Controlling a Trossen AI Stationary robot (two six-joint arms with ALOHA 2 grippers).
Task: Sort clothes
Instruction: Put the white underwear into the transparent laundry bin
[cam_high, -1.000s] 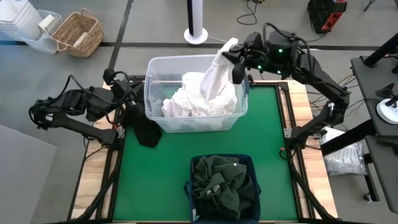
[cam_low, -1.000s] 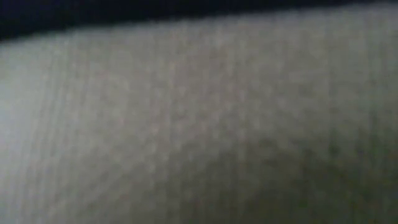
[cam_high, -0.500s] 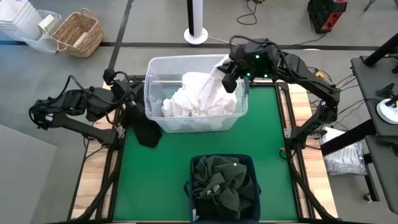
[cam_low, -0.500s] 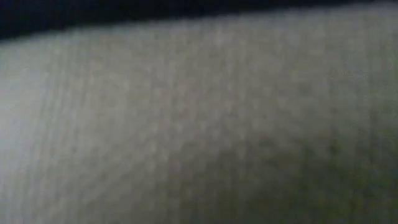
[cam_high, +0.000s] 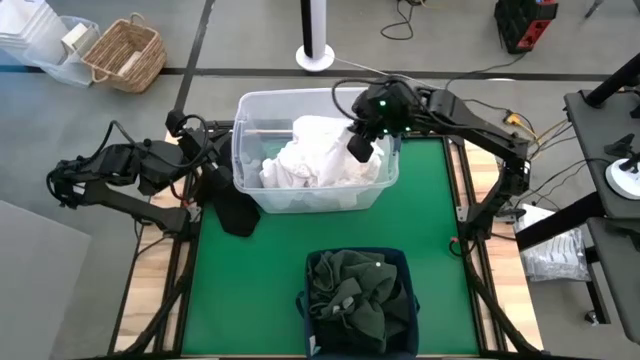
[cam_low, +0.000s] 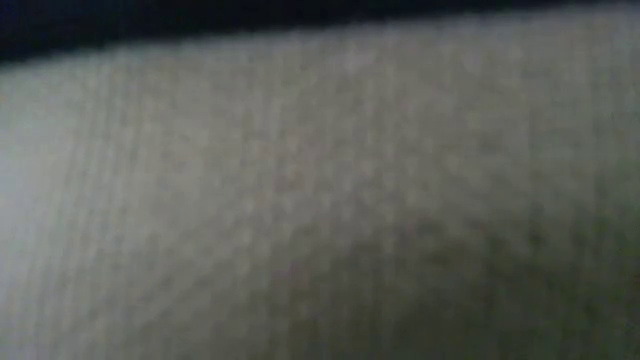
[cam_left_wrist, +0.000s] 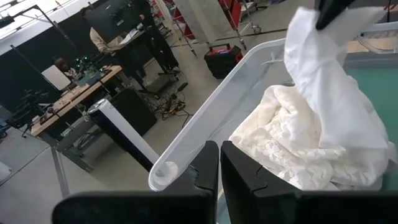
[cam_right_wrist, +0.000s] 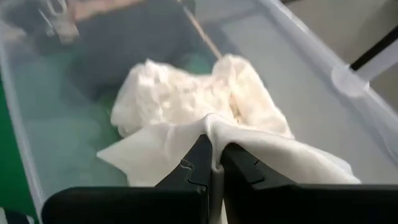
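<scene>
Right gripper (cam_high: 359, 146) pinches a white garment (cam_high: 335, 135) over the clear tub's (cam_high: 243, 110) right end; cloth drapes leftward onto the crumpled white pile (cam_high: 300, 165), soft and wrinkled; left gripper (cam_high: 203, 160) waits left of the tub, jaws closed, empty; dark green clothes (cam_high: 358, 298) fill the near blue bin (cam_high: 309, 262).

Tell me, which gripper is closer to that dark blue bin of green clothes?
The right gripper, over the clear tub, looks slightly nearer the navy bin. The left gripper sits beside the tub's other side.
</scene>
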